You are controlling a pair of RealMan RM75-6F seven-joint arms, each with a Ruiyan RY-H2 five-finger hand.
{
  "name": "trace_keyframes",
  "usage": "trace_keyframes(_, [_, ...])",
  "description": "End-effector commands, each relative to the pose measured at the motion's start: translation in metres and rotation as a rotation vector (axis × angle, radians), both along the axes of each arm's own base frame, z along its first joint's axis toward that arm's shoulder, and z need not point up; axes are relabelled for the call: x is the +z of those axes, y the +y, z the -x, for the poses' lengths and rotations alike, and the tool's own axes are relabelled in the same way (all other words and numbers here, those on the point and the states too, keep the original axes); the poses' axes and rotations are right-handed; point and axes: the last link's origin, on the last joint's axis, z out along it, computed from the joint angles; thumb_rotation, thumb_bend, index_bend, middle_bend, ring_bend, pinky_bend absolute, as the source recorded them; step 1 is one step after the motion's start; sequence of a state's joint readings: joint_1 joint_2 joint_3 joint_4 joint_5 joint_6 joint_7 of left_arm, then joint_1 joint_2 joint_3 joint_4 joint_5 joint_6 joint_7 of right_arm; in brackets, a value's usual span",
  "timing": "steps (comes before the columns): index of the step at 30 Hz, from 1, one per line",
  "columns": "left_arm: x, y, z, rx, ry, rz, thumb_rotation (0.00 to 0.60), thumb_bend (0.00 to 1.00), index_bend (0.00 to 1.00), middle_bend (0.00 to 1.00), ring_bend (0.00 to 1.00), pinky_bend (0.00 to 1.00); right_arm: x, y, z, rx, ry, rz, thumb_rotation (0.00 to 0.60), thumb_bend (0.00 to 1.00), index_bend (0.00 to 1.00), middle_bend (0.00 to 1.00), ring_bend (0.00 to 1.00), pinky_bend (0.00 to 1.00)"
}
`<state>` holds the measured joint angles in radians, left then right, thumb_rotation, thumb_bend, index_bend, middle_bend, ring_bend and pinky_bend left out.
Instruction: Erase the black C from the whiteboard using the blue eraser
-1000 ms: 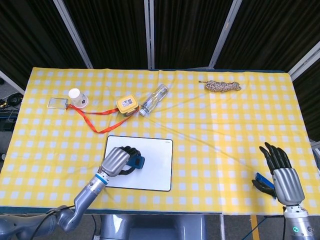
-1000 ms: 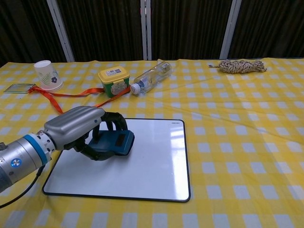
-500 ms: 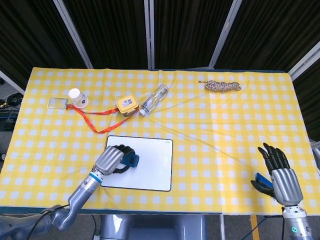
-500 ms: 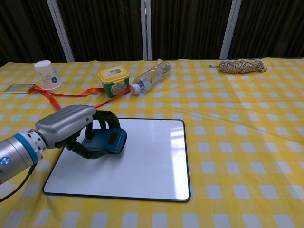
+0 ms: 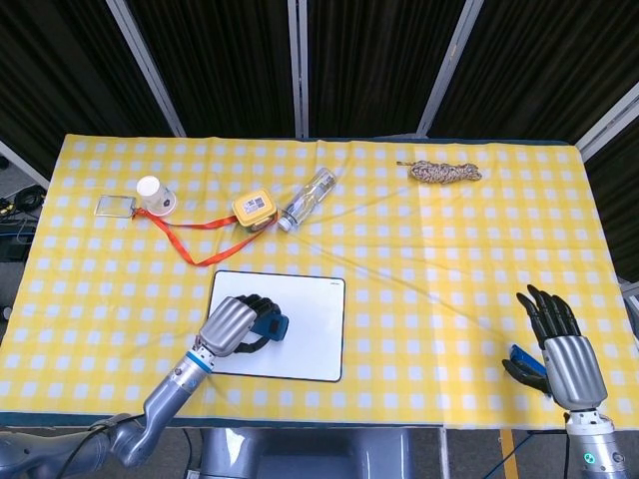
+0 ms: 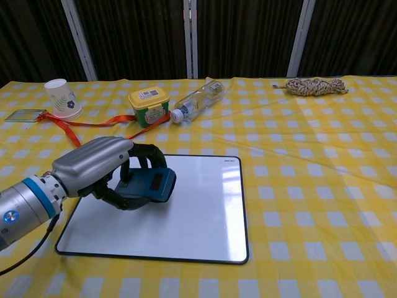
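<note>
Chest view: the eraser (image 6: pixel 147 185) is held in the left hand (image 6: pixel 102 167), fingers curled over its top, and is pressed flat on the left part of the whiteboard (image 6: pixel 205 211). The board is laid near the front edge of the counter (image 6: pixel 310 155), left of centre. Compared with half a second ago, the eraser is found shifted a little to the right and toward the board's middle, back near where it was a second ago; a side-to-side wiping stroke is thereby suggested. No black C is seen on any uncovered part of the board in either view. It is judged that the letter is either already wiped away or hidden under the hand and eraser; which of the two cannot be told.

From the head view, the right hand (image 5: pixel 561 344) is seen at the front right corner of the counter, fingers spread and nothing held, well apart from the board. A small blue object (image 5: pixel 525 359) is lying just beside it.

If the surface under the eraser is clean, the task is judged nearly or fully done; lifting the eraser would confirm it.
</note>
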<state>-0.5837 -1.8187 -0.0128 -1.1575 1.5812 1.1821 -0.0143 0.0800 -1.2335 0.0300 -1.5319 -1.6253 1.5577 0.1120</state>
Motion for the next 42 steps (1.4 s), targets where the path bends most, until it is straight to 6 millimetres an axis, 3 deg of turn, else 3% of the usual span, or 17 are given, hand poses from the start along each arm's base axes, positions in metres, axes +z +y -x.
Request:
trace_keyframes(1, [0.012,0.008,0.004,0.005,-0.010,-0.046,0.600,0.63,0.76,0.57,0.53,0.52,0.000,0.000,0.000,0.001,0.002,0.000,0.600,0.06,0.02,0.00,0.00,0.00])
trace_keyframes(5, [0.038,0.021,0.017,0.014,-0.024,-0.111,0.600,0.63,0.76,0.57,0.53,0.52,-0.001,0.000,0.000,0.001,0.004,-0.003,0.600,0.06,0.02,0.00,0.00,0.00])
trace_keyframes(10, [0.074,0.032,0.046,0.056,-0.014,-0.167,0.600,0.62,0.75,0.57,0.53,0.52,-0.002,0.001,0.000,0.001,0.007,-0.005,0.600,0.06,0.02,0.00,0.00,0.00])
trace_keyframes(15, [0.100,0.030,0.079,0.096,0.067,-0.211,0.600,0.62,0.75,0.57,0.53,0.51,-0.004,0.001,-0.001,0.002,0.015,-0.010,0.600,0.06,0.02,0.00,0.00,0.00])
trace_keyframes(17, [0.111,0.023,0.101,0.128,0.147,-0.234,0.600,0.62,0.74,0.57,0.53,0.51,-0.005,0.002,-0.001,0.003,0.020,-0.015,0.600,0.06,0.02,0.00,0.00,0.00])
trace_keyframes(18, [0.114,0.015,0.112,0.151,0.180,-0.234,0.600,0.62,0.73,0.56,0.53,0.50,-0.007,0.002,-0.001,0.003,0.023,-0.019,0.600,0.06,0.02,0.00,0.00,0.00])
trace_keyframes(30, [0.108,-0.003,0.136,0.244,0.203,-0.190,0.600,0.61,0.56,0.42,0.41,0.40,-0.009,0.004,-0.003,0.009,0.027,-0.023,0.600,0.06,0.02,0.00,0.00,0.00])
trace_keyframes(33, [0.104,-0.003,0.136,0.255,0.207,-0.171,0.600,0.54,0.43,0.28,0.30,0.34,-0.009,0.004,-0.003,0.007,0.027,-0.021,0.600,0.06,0.02,0.00,0.00,0.00])
trace_keyframes(37, [0.104,-0.004,0.133,0.275,0.174,-0.168,0.600,0.32,0.17,0.02,0.04,0.11,-0.008,0.004,-0.003,0.009,0.027,-0.018,0.600,0.06,0.02,0.00,0.00,0.00])
trace_keyframes(40, [0.106,-0.007,0.132,0.288,0.153,-0.167,0.600,0.25,0.04,0.00,0.00,0.01,-0.009,0.004,-0.003,0.010,0.027,-0.019,0.600,0.06,0.02,0.00,0.00,0.00])
trace_keyframes(42, [0.108,-0.009,0.132,0.296,0.142,-0.163,0.600,0.22,0.00,0.00,0.00,0.00,-0.009,0.004,-0.003,0.009,0.028,-0.021,0.600,0.06,0.02,0.00,0.00,0.00])
